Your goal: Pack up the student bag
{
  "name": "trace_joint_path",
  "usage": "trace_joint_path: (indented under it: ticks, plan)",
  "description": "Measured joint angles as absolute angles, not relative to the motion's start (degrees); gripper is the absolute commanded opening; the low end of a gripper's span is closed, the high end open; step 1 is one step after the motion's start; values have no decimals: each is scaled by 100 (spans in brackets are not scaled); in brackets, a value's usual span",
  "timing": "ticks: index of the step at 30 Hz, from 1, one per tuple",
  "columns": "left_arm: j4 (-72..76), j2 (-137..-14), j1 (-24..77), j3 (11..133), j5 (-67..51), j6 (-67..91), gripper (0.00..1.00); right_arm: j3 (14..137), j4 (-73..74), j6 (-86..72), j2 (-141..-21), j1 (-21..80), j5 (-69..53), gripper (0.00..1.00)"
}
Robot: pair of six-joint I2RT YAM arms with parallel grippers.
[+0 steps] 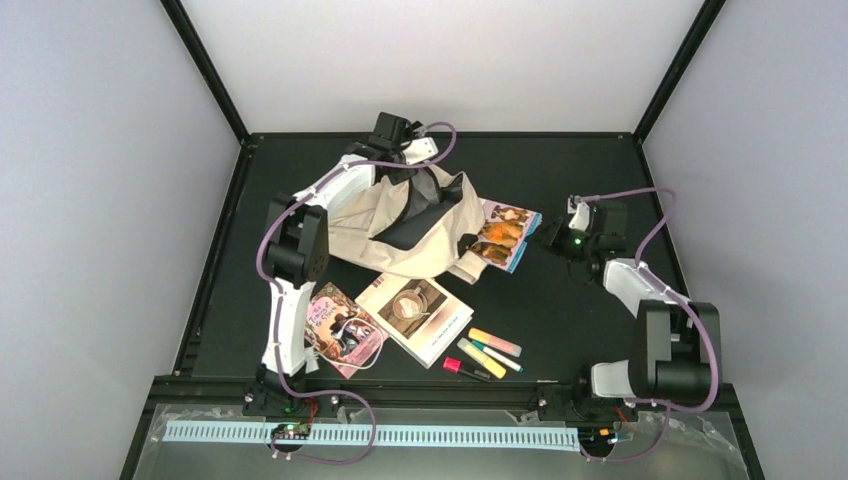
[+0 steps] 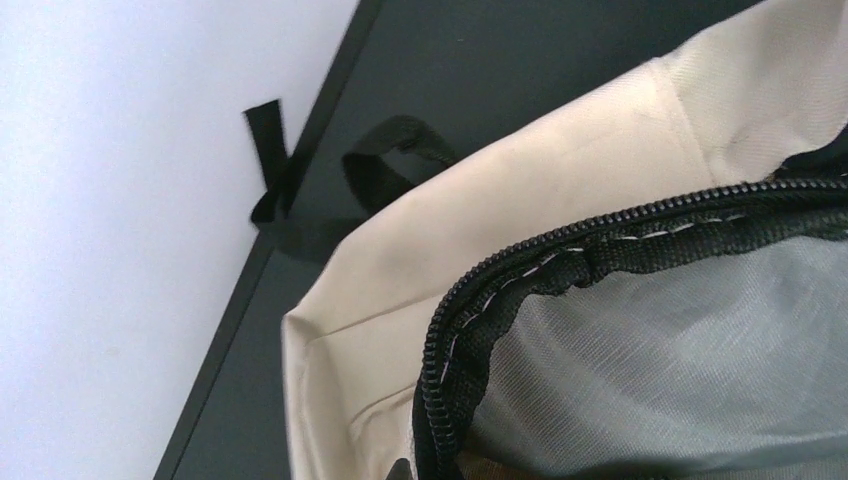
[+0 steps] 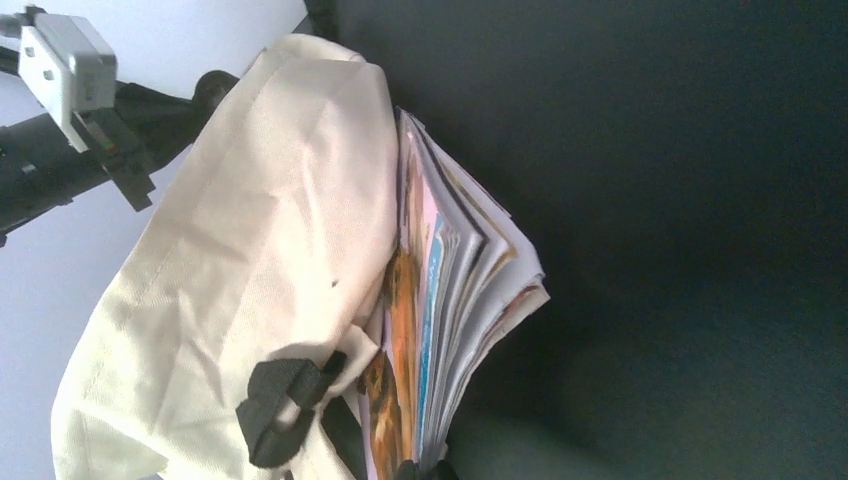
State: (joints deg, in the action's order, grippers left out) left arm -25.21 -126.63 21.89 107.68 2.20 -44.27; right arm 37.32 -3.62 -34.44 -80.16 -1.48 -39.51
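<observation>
At the far centre-left of the black table (image 1: pixel 590 170), the student bag (image 1: pixel 440 245) lies slumped, its mouth raised toward the back edge. It is the largest item in view: soft cream-beige fabric, creased and folded, with a dark interior showing through the opening. The left wrist view shows a black toothed zipper (image 2: pixel 600 225) curving along the rim, pale grey mesh lining (image 2: pixel 660 350) beneath it, and a black webbing strap (image 2: pixel 395 140) looping behind the bag on the table. The right wrist view adds a black plastic buckle (image 3: pixel 285 405) low on the bag's side.

The left gripper (image 1: pixel 408 165) reaches over the far side of the bag with its jaws closed on the fabric at the rim, holding the opening up. The right gripper (image 1: pixel 552 238) is just right of the bag, jaws closed; a magazine (image 1: pixel 503 235) with orange food pictures leans against the bag's right side, pages fanned, its edge running down to the fingertips. Whether any pages are pinched cannot be told.

Nearer the arm bases lie 2 more items of reading: a pink-covered book (image 1: pixel 345 330) beside the left arm and a white book (image 1: pixel 413 315) picturing a cup. Right of them sit 4 markers (image 1: pixel 485 355) in orange, yellow, green and red, close together and apart from the bag.
</observation>
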Motion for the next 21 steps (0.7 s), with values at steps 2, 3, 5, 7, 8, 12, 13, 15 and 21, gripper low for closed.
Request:
trace_joint_path:
  ticks: [2,3,5,7,8,12,13,15,21]
  plan:
    - [-2462,-12787,2259,10768,283,-4515,1,3647,-161,-3323,-7813,-274,-3957,1]
    - [-2445,-12842,2349,10768,294,-4558,2,3629,-113,-3293,-7791,-290,-3968,1]
    - [-2399,-12971,2539,10768,320,-4687,1,3588,-121,-3267,-7819,-290,-3999,1]
    - [-2375,-13113,2810,10794,357,-4836,2,3522,-180,-3264,-7896,-290,-4025,1]
    - [-2394,-13196,2947,10847,373,-4899,1,3492,-224,-3269,-7950,-290,-4051,1]
    - [-2536,-13644,3358,11371,475,-5033,1,3446,-515,-3378,-8202,-290,-4195,5]
    - [-2545,-13734,3411,11502,475,-5033,2,3446,-620,-3420,-8274,-285,-4241,7]
    - [-2563,-13804,3454,11614,458,-5015,2,3446,-790,-3511,-8416,-248,-4294,9]
    - [-2718,-13802,3356,11625,-43,-4821,2,3444,-1304,-3747,-8600,-97,-4440,17]
